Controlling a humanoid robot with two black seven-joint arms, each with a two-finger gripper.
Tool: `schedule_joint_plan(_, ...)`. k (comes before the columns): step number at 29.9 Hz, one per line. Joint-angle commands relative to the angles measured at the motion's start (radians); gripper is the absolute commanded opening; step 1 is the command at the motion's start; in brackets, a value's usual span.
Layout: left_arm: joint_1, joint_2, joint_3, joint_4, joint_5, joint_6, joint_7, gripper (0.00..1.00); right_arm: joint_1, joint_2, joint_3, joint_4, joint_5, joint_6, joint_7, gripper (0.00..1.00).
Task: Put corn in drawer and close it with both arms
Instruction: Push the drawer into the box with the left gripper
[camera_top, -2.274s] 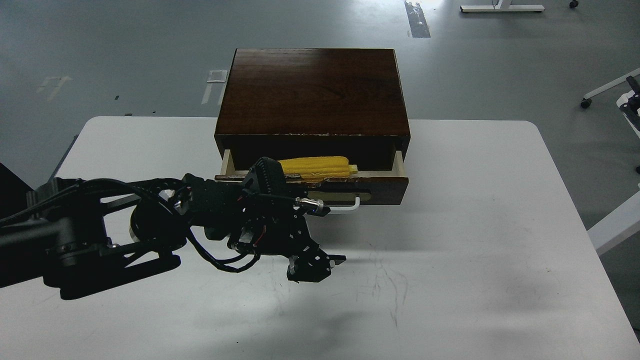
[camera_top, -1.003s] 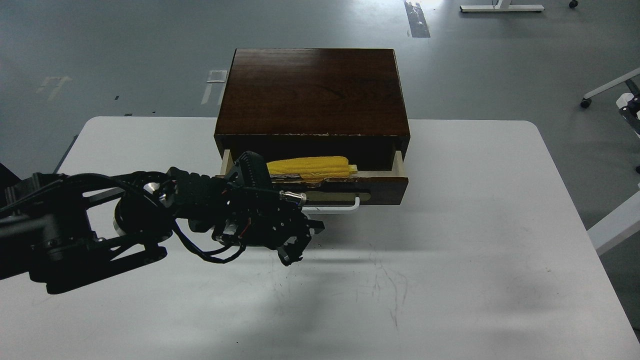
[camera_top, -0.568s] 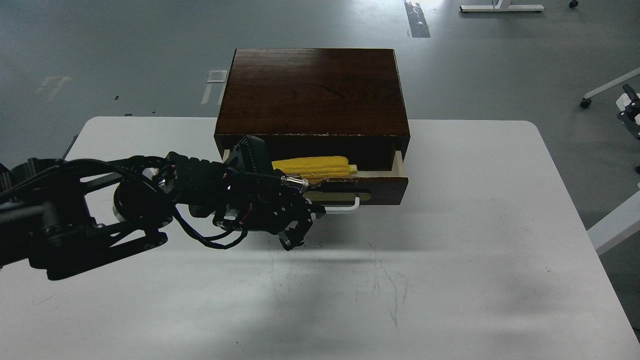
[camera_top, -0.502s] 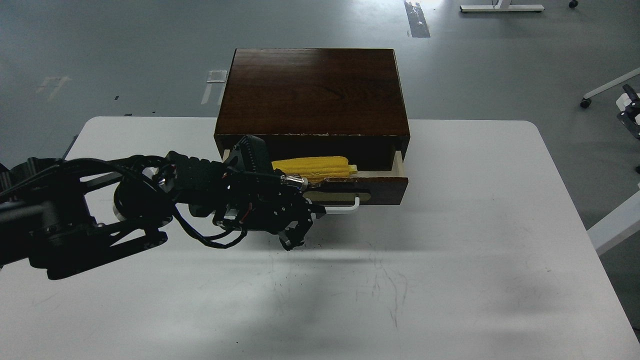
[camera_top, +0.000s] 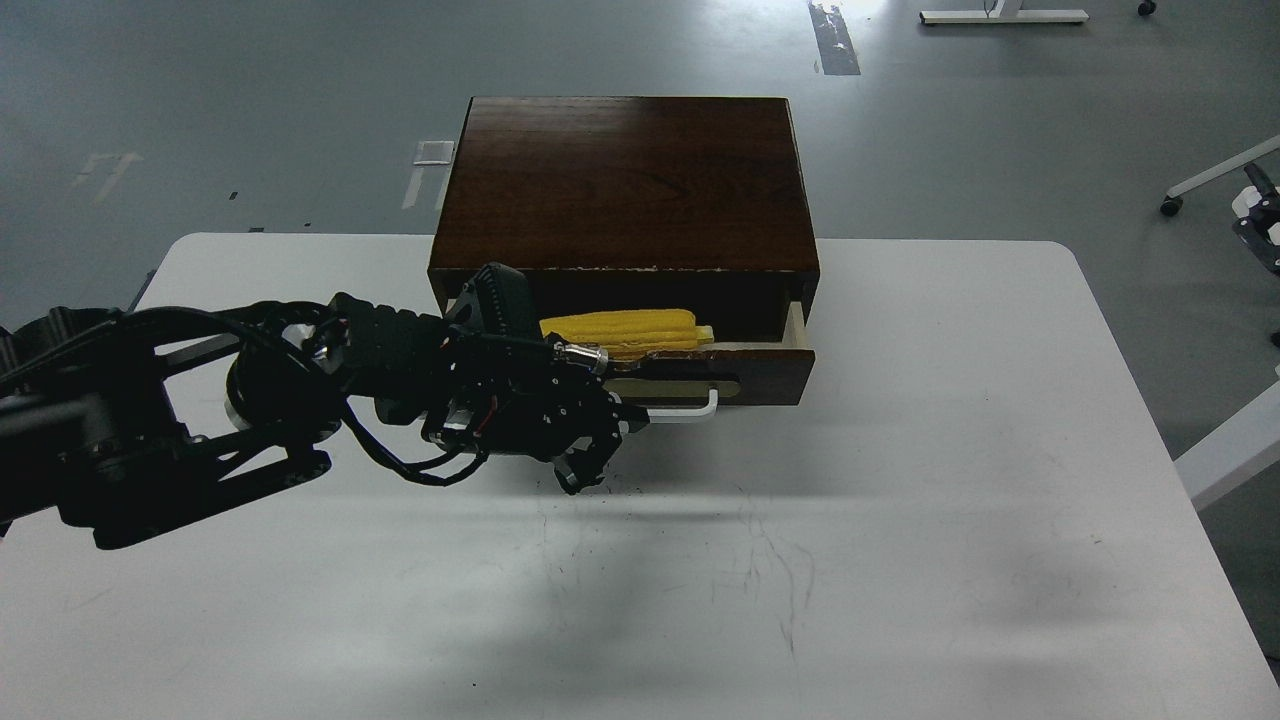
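The yellow corn (camera_top: 622, 328) lies lengthwise inside the drawer (camera_top: 772, 374), which stands a short way out of the dark wood cabinet (camera_top: 620, 180). The drawer's white bar handle (camera_top: 692, 411) shows on its front. My left gripper (camera_top: 596, 448) is against the left part of the drawer front, just left of the handle and well above the table. Its dark fingers are bunched together and I cannot tell them apart. It hides the left half of the drawer front. My right arm is out of view.
The cabinet stands at the back middle of a white table (camera_top: 900, 520). Wheeled chair legs (camera_top: 1215, 178) stand on the grey floor to the right, beyond the table.
My left gripper moved back to the drawer front. The drawer has slid slightly further into the cabinet.
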Motion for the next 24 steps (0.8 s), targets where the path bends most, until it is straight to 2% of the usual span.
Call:
schedule_joint_plan(1,-0.001,-0.001,-0.001,0.000,0.000,0.000,-0.002,0.00,-0.002,0.000,0.000,0.002,0.002,0.000,0.000,1.00)
schedule_joint_plan(24,-0.007,-0.006,-0.004,0.046,0.000,0.000,0.000,0.00,-0.002,0.011,0.002,0.000,0.002,0.000,0.009,1.00)
